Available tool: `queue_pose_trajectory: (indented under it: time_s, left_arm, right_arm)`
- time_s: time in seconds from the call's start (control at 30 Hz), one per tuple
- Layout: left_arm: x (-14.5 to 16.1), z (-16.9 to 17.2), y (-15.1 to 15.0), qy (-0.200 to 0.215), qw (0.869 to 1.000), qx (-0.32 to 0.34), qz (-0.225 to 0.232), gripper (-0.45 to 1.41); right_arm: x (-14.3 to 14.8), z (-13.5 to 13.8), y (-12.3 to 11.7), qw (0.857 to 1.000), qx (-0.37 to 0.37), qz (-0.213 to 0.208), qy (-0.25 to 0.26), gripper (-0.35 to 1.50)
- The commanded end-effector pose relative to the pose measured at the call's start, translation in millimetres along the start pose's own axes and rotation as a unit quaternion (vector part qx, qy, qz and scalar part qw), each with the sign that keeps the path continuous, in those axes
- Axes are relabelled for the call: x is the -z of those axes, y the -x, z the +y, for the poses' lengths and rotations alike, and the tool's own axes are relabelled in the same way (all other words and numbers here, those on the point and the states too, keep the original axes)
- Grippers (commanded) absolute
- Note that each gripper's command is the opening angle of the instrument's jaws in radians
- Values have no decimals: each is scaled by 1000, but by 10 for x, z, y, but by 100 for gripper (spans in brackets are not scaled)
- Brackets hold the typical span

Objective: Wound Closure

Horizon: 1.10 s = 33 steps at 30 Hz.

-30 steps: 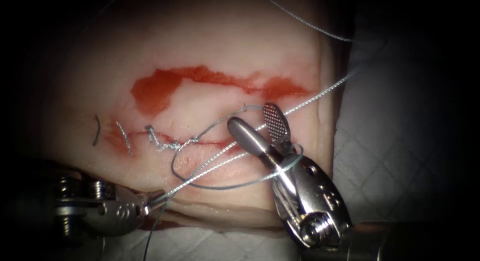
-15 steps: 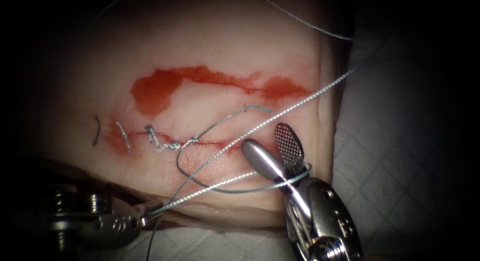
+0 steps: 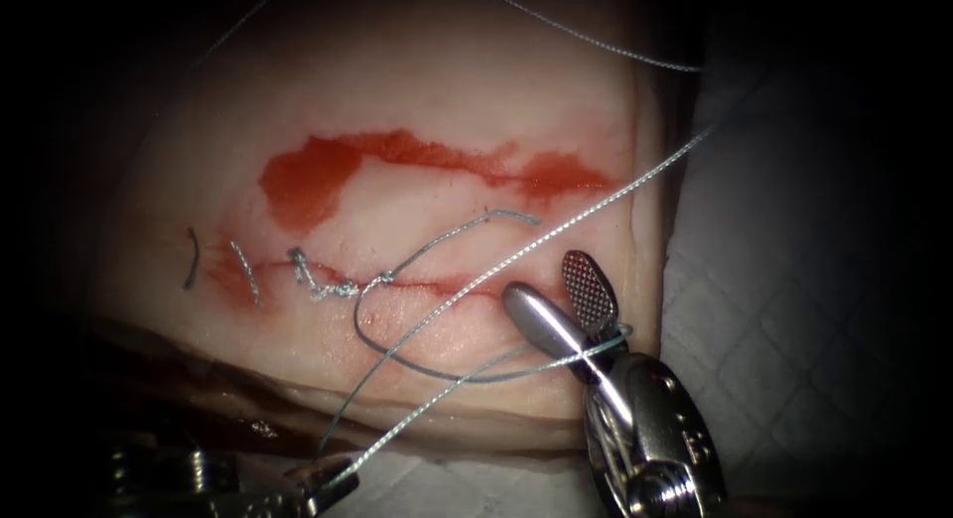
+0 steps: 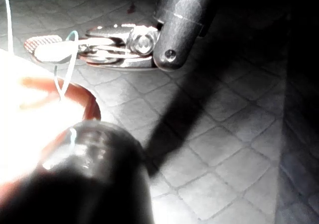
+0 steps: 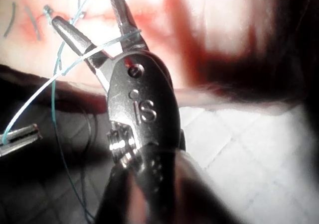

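The tissue (image 3: 417, 91) has a cut (image 3: 437, 285) with a knot (image 3: 382, 277) at its middle and stitches (image 3: 318, 285) to the left. My right tool (image 3: 548, 280) stands open over the cut's right end, holding nothing. A loop of thread (image 3: 601, 341) lies around the base of its jaws, also seen as thread (image 5: 117, 39) crossing my right tool (image 5: 84, 5). My left tool (image 3: 333, 478) is below the tissue's front edge, shut on a long thread (image 3: 556, 235) that runs up to the right. The left tool (image 5: 20, 134) grips that strand.
Red fluid (image 3: 318, 176) stains the tissue above the cut. Two short cut thread ends (image 3: 191, 258) lie left of the stitches. A white quilted pad (image 3: 794, 329) lies under and right of the tissue. Another strand (image 3: 596, 44) crosses the far edge.
Both tools have drawn back toward the front edge. The left tool pulled its thread downward, and the right tool slid down and right with the loop still around its open jaws.
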Motion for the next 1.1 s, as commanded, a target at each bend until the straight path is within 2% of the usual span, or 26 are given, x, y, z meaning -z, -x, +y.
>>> queue_pose_trajectory:
  time_s: [0.03, 0.4, 0.43, 0.53, 0.6, 0.73, 0.93, 1.1]
  left_arm:
    - [-11, -3, 2, 2, 1000, 0, -1, -45]
    - [-44, -5, -12, 27, 999, -3, 19, -45]
    - [-43, -4, -13, 26, 999, -3, 18, -45]
    - [-41, -3, -13, 25, 999, -3, 19, -45]
    - [-39, -2, -14, 26, 999, -3, 19, -45]
    - [-39, -1, -15, 27, 999, -3, 20, -45]
    - [-39, -2, -14, 27, 999, -3, 20, -43]
    - [-35, -2, -12, 26, 999, -2, 21, -43]
  right_arm:
    - [-5, -2, -9, 1000, 0, -2, 0, 64]
    - [-16, -27, -26, 1000, 9, 17, -17, 42]
    - [-19, -30, -31, 1000, 11, 19, -20, 34]
    - [-25, -31, -39, 1000, 10, 17, -22, 36]
    - [-24, -33, -41, 999, 14, 18, -23, 44]
    - [-19, -35, -38, 1000, 13, 20, -17, 42]
    - [-18, -35, -39, 996, 38, 64, -42, 41]
    - [-19, -34, -40, 995, 51, 70, -46, 47]
